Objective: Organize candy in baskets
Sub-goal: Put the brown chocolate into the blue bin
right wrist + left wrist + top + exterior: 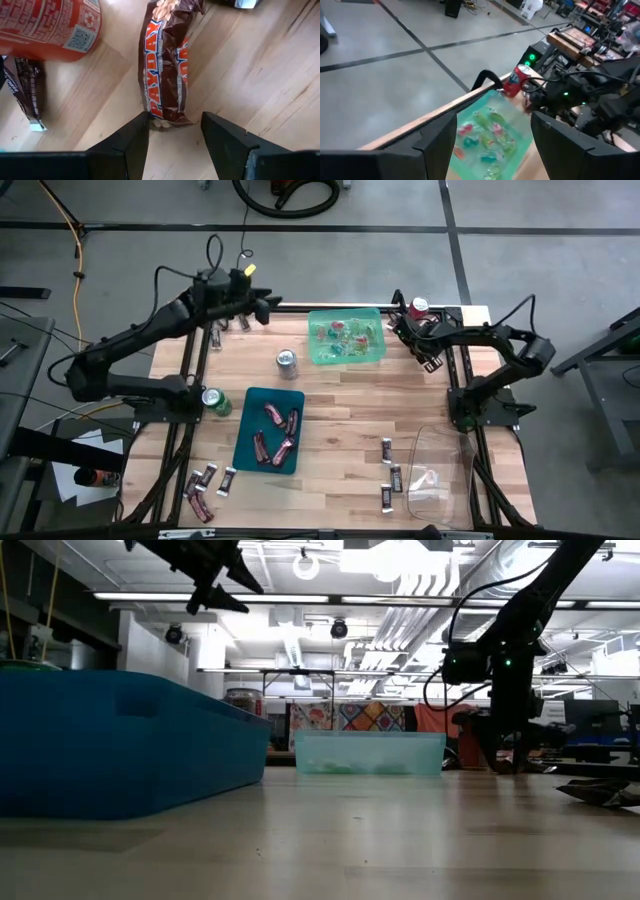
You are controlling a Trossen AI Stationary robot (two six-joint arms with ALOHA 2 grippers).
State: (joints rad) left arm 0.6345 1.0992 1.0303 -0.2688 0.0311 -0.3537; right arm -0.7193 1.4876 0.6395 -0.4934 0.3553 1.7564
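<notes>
1 PayDay bar (167, 60) | flat on table, just ahead of right pincer (175, 131) | fingers apart, empty

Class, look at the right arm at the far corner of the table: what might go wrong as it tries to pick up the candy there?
1. The right hand is open over a PayDay bar lying beside a red soda can; closing in might knock the can over.
2. The open fingers sit at the bar's very end, so the grip may catch only wrapper and slip.
3. The green basket is close by; a swing might nudge it.
</notes>
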